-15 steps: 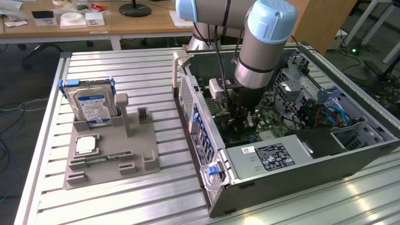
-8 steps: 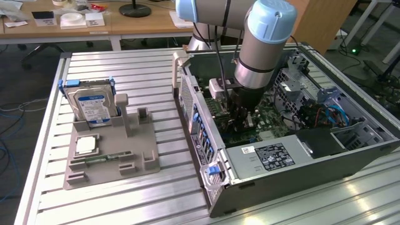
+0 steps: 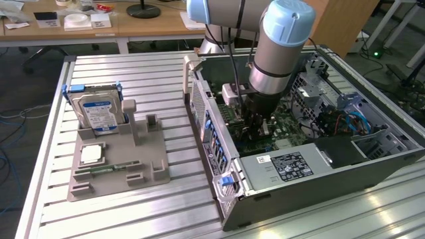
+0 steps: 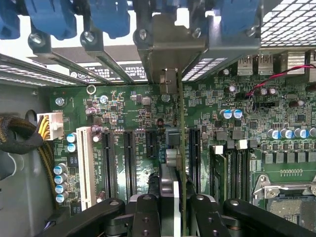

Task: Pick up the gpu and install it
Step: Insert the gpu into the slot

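Note:
The gpu (image 4: 179,123) is edge-on in the wrist view: a thin green board with a silver end bracket (image 4: 170,44) reaching up to the case's rear slot openings. My gripper (image 4: 176,210) is shut on it, with black fingers (image 4: 148,212) on either side of the card. The card stands upright over the motherboard (image 4: 123,113), in line with the black expansion slots (image 4: 150,140); whether it is seated I cannot tell. In the exterior view the gripper (image 3: 259,122) is lowered inside the open computer case (image 3: 212,134), just above the board.
A grey fixture tray (image 3: 143,154) at the exterior view's left holds a blue-labelled hard drive (image 3: 98,112), a processor (image 3: 91,153) and a memory stick (image 3: 106,171). The power supply (image 3: 289,167) sits in the case's near end. Blue slot latches (image 4: 49,19), memory slots (image 4: 232,173) and braided cables (image 4: 24,133) surround the card.

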Robot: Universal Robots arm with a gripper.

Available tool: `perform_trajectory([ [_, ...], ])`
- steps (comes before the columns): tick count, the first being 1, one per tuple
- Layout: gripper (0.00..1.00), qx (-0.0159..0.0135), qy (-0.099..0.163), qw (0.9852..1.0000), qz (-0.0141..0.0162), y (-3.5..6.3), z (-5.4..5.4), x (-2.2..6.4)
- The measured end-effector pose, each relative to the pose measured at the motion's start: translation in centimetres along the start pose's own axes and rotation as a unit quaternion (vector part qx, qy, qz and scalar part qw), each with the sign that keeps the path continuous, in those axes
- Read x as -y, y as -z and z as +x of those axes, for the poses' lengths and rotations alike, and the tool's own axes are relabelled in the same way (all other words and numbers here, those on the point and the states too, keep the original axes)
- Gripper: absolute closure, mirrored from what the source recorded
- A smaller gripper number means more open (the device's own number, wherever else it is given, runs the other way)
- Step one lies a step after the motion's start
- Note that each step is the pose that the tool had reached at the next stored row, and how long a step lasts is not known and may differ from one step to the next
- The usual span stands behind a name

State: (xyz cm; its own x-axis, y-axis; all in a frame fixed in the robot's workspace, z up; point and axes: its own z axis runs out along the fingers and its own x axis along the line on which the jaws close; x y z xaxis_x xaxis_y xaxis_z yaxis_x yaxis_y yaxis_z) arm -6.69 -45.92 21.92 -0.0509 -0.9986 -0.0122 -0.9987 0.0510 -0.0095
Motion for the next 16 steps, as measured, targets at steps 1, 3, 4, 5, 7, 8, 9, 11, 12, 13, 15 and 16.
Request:
perform_trajectory([
  [1,0.72,-0.0001,0.0,1.0,0.0,0.0,0.0,0.0],
  [3,0.72,0.0001,0.0,1.0,0.0001,-0.02,0.0,0.0],
  [4,0.72,0.0001,0.0,1.0,0.0,-0.05,0.0,0.0],
  [5,0.72,0.0005,0.0,1.0,0.0003,-0.22,-0.01,0.0],
  [7,0.72,0.0001,0.0,1.0,0.0,-0.35,0.0,0.0],
  [8,0.72,0.0001,0.0,1.0,0.0,-0.35,0.0,0.0],
  [9,0.72,0.0001,0.0,1.0,0.0,-0.35,0.0,0.0],
  [11,0.72,0.0001,0.0,1.0,0.0,-0.35,0.0,-0.01],
  [12,0.72,0.0001,0.0,1.0,0.0,-0.35,0.0,-0.01],
  [13,0.72,0.0001,0.0,1.0,0.0,-0.35,0.0,0.0],
  [15,0.72,0.0002,0.0,1.0,0.0002,-0.34,0.0,-0.01],
  [16,0.72,0.0005,0.0,1.0,0.0008,-0.29,-0.01,-0.02],
])
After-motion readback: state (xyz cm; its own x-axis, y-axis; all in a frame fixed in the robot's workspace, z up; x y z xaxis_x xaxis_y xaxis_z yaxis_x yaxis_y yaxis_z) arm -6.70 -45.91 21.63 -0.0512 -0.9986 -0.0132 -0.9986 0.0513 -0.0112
